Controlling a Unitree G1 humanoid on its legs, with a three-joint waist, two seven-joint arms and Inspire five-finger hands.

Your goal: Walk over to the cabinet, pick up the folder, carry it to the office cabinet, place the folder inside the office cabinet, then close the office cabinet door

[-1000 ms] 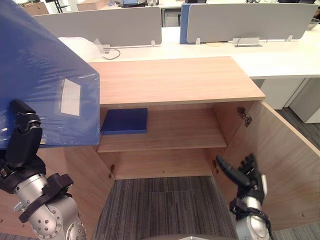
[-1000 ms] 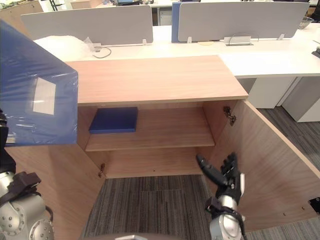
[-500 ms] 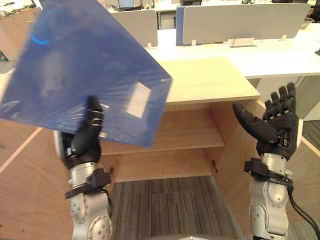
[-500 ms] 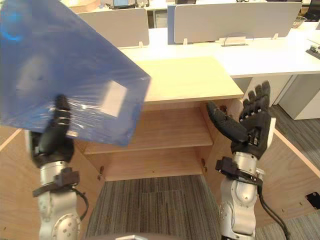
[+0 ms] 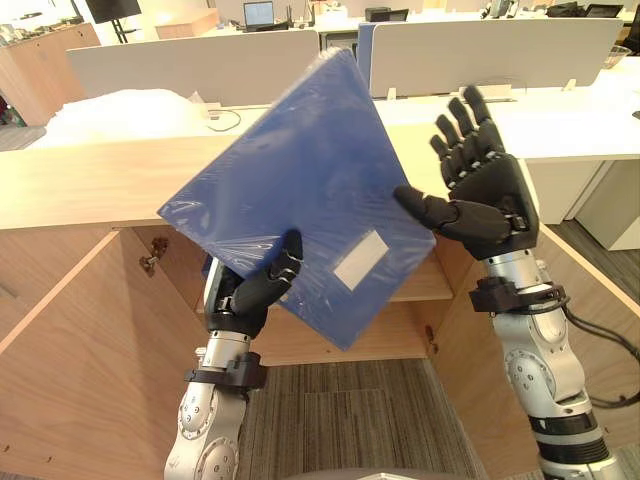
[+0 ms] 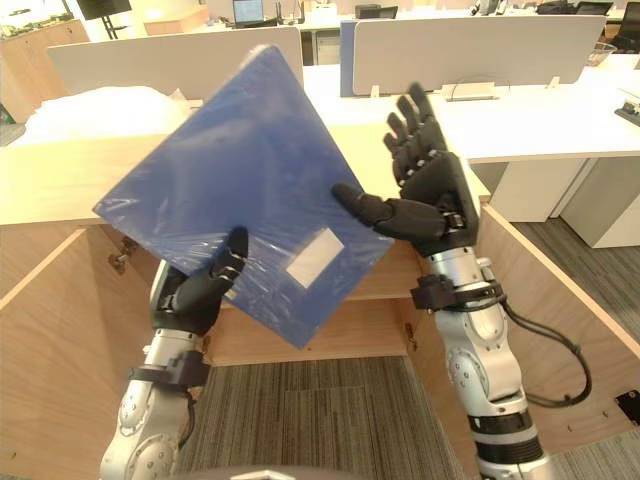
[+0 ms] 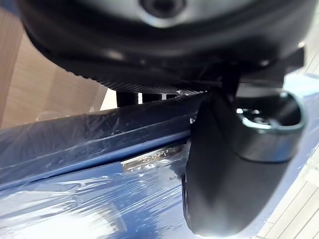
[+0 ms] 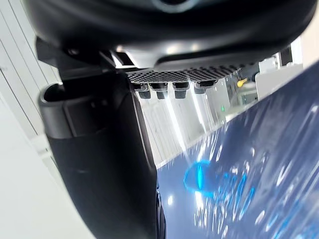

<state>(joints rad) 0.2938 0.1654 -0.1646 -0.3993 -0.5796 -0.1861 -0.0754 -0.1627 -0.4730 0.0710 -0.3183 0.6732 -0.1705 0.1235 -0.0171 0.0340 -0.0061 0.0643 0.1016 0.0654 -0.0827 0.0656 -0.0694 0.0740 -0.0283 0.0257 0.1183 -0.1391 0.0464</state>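
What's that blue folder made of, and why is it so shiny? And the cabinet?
The folder looks like stiff blue card or plastic wrapped in clear film: wrinkles and glints show on it. The cabinet looks like matte wood-grain board, probably laminate.

An open-plan office: white tables (image 5: 580,118) with grey divider screens (image 5: 190,62) run across the top of the frame, a monitor (image 5: 259,13) stands at top centre, a wooden cabinet (image 5: 90,180) spans the middle, and grey carpet (image 5: 330,415) lies at the bottom.
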